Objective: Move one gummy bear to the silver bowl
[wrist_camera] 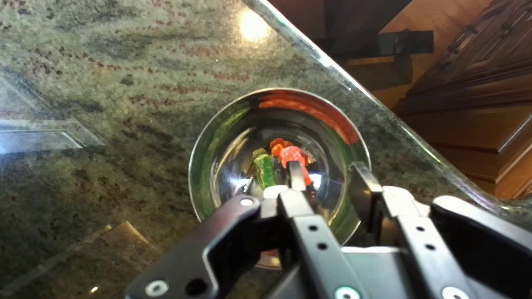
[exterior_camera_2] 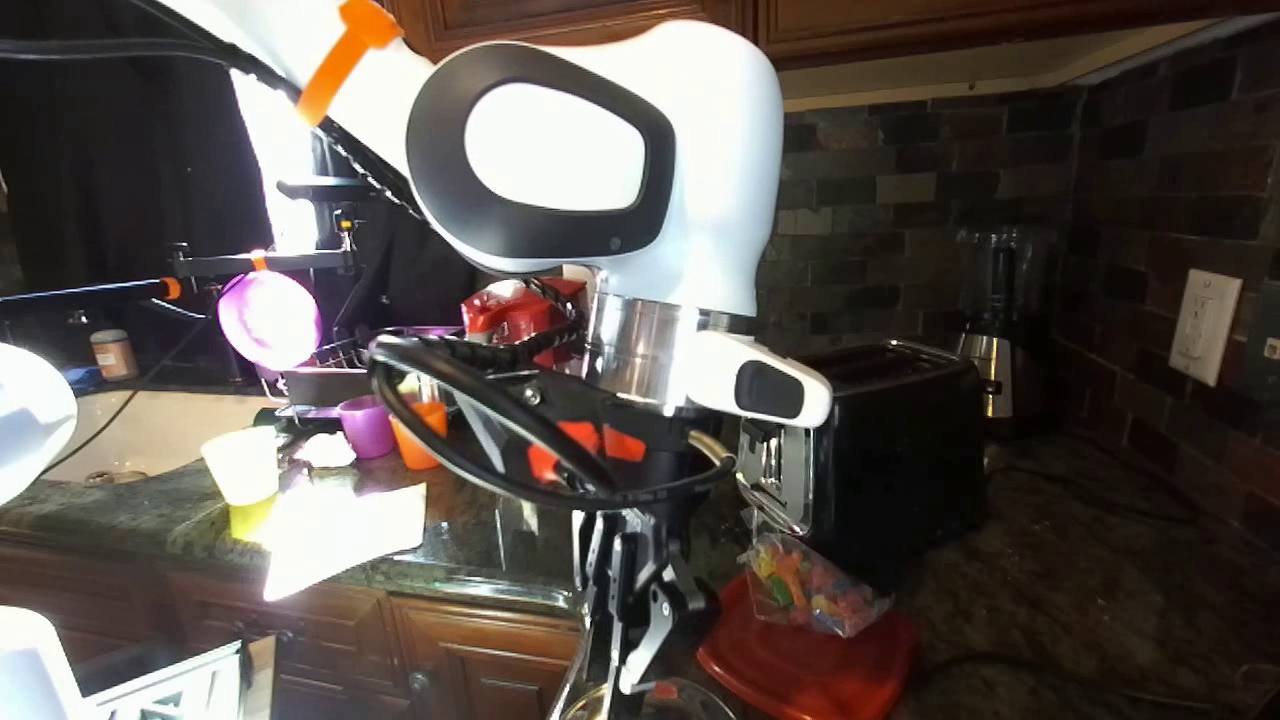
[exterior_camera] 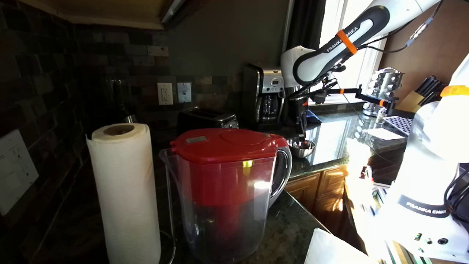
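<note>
Wrist view: gripper (wrist_camera: 327,169) is hanging at silver bowl (wrist_camera: 208,174), jaws parted. Red gummy bear (wrist_camera: 292,154) is showing within bowl's outline, perhaps clinging to one fingertip (wrist_camera: 296,182); tackiness could be carrying it out on lift-off.

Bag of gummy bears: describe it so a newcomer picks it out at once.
In an exterior view, find the black toaster; nearer the camera lies a red lid. The bag of gummy bears rests on that lid. Unlike either neighbour, it is see-through plastic showing green, orange and red candies.
</note>
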Available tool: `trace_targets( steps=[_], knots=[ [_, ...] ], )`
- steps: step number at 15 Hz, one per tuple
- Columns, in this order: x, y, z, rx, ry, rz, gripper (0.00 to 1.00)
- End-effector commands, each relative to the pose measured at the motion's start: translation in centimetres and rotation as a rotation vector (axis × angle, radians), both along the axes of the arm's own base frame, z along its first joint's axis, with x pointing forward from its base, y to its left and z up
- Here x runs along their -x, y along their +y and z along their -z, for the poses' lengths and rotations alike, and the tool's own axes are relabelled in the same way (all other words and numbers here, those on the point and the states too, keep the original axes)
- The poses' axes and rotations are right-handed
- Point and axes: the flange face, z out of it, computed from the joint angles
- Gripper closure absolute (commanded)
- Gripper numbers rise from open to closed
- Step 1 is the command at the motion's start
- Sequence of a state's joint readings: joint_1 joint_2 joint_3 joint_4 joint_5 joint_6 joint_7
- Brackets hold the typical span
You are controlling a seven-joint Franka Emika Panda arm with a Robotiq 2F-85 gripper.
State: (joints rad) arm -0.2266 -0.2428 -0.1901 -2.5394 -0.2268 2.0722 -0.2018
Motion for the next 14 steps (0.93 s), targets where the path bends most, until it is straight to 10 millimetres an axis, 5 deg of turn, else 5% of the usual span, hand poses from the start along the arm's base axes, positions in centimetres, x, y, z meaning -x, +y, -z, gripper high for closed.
trace_targets(
  steps=[1, 6, 14],
  knots=[
    [0.2, -0.4, 0.2, 0.025, 0.005, 0.024, 0.32],
    [0.3, -0.8, 0.7, 0.034, 0.021, 0.032, 0.0],
    [-0.2, -1.4, 3.7, 0.021, 0.003, 0.03, 0.0]
  ],
)
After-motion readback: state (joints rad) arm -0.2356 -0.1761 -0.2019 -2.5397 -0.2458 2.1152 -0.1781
